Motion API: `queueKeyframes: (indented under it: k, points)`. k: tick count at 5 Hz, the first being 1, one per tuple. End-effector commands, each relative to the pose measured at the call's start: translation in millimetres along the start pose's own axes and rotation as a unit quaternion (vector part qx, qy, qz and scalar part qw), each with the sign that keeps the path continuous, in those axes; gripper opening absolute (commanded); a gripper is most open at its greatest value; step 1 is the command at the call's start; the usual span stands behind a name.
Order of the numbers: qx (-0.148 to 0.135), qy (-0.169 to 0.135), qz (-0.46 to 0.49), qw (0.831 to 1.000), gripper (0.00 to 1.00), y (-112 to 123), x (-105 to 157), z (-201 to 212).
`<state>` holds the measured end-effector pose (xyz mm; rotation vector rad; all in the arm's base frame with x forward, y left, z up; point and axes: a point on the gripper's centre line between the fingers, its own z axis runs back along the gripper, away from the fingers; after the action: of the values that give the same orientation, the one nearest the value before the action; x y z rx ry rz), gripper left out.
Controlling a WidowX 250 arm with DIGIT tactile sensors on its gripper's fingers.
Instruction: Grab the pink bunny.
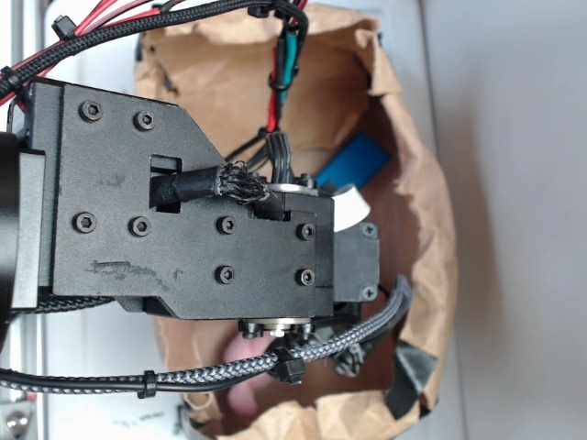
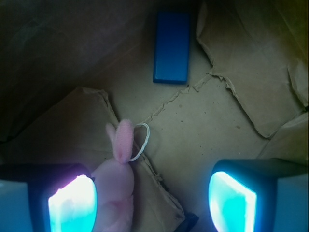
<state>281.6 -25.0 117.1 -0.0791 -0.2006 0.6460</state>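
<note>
Brown paper bag point(image 2: 227, 96) floor: wide-open gripper point(image 2: 152, 198) straddles little, pink bunny point(image 2: 118, 183) apparently below the fingers, toward one side, so closing may pass over it, missing the grasp.

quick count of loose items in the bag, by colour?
Pink: 1, the small pink plush bunny with a white string loop
Blue: 1, the blue rectangular block
Total: 2, both on the floor of the brown paper bag
</note>
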Motion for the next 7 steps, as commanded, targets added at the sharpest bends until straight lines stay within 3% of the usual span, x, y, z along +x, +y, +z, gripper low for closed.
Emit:
queueKeyframes:
  k: [1, 3, 6, 7]
  points:
    - [-0.024, -0.024, -0.009, 0.999, 1.0, -8, 7, 18]
    - [-0.024, -0.024, -0.009, 0.999, 1.0, -8, 7, 18]
    - [-0.027, -0.011, -0.058, 0.998, 1.0, -13, 16, -37]
    - [-0.031, -0.006, -0.084, 0.996, 1.0, -21, 5, -43]
